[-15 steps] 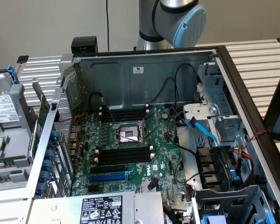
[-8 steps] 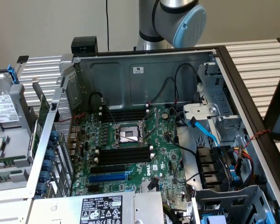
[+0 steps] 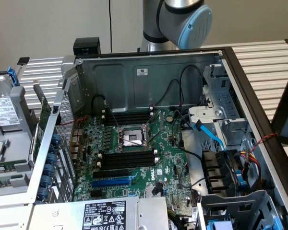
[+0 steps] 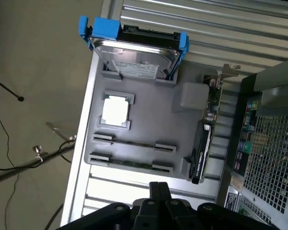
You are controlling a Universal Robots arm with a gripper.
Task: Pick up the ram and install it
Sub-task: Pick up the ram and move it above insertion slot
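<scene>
My gripper (image 4: 158, 186) is closed, empty, near the ram (image 4: 131, 163) in a gray tray (image 4: 149, 115); the exterior view gives the open case's motherboard (image 3: 169, 140).

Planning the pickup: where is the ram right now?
In the wrist view, the ram sits in the gray tray beside the case, between the CPU and the hand.

Soft, even indoor light, white glare along the hard drive (image 4: 137, 57), mild shadow inside the computer case (image 3: 134, 84)
</scene>
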